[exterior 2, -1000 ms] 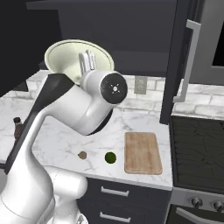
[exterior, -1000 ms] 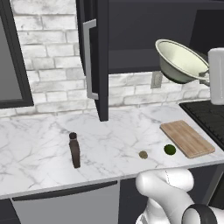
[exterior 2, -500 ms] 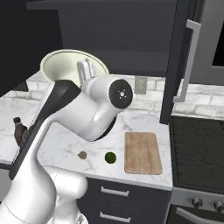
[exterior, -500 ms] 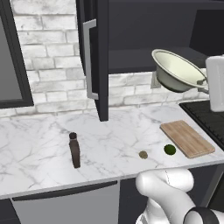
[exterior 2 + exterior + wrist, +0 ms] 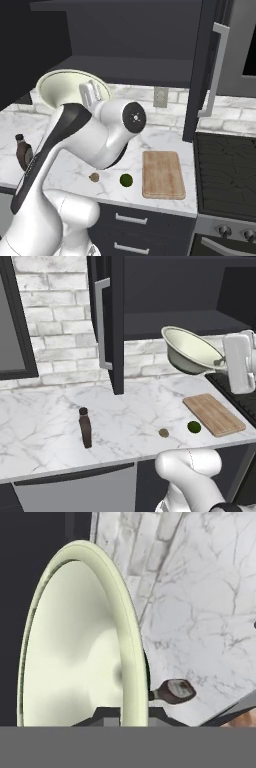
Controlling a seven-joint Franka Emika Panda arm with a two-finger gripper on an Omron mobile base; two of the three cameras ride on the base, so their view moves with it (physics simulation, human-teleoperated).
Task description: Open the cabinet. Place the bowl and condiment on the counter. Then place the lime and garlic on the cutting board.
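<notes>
The jaws are clenched on the rim of the bowl [image 5: 190,350], which hangs tilted in the air in front of the open cabinet [image 5: 112,321], its hollow turned up and toward the left base camera. In the hand view the bowl [image 5: 80,647] stands on edge just ahead of the fingertips, its rim running down between them. In the right base view the bowl [image 5: 72,89] sits just above the wrist, below the cabinet's dark shelf [image 5: 130,65].

Well below the jaws lies the counter [image 5: 45,421]. The condiment [image 5: 85,428] stands upright on it, far off to the side of the held bowl; the hand view catches it beyond the bowl's rim [image 5: 172,691]. The cutting board [image 5: 214,414] lies flat on the counter beneath the bowl and nearer the stove side. The lime [image 5: 194,427] rests just beside the board's edge, off it, and the garlic [image 5: 163,432] lies near the lime, apart from it.
</notes>
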